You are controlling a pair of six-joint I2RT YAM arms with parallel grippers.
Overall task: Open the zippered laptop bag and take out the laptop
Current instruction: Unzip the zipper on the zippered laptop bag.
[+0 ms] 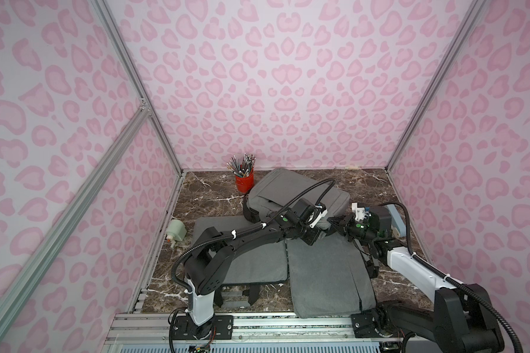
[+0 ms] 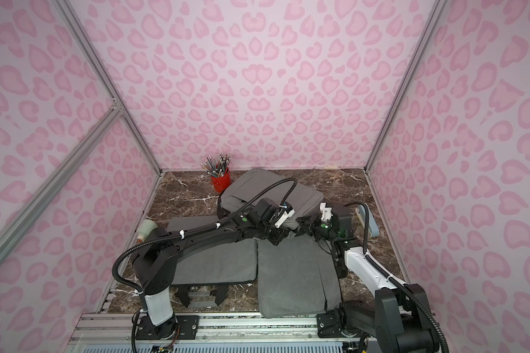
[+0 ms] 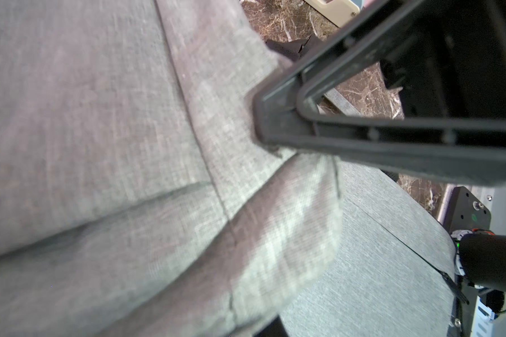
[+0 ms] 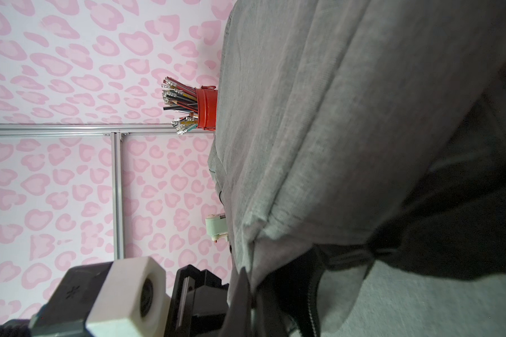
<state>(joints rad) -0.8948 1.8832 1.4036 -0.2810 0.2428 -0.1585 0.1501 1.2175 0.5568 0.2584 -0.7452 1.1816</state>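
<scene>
Marble counter (image 1: 202, 195) inside pink leopard-print walls: the grey laptop bag (image 1: 288, 186) lies toward its far edge. Right gripper (image 1: 334, 220) is clamped shut at the bag's near corner; whether it holds the zipper pull I cannot tell. Left gripper (image 1: 314, 237) is nearly closed against the fabric. A tug could drag the bag into the red pencil cup (image 1: 244, 181).

Both top views look down from high above the bench's near edge toward the back wall. Left wrist view sits very close on grey laptop bag (image 3: 105, 122) fabric; right wrist view, also close, shares red pencil cup (image 4: 206, 108) with the top views
</scene>
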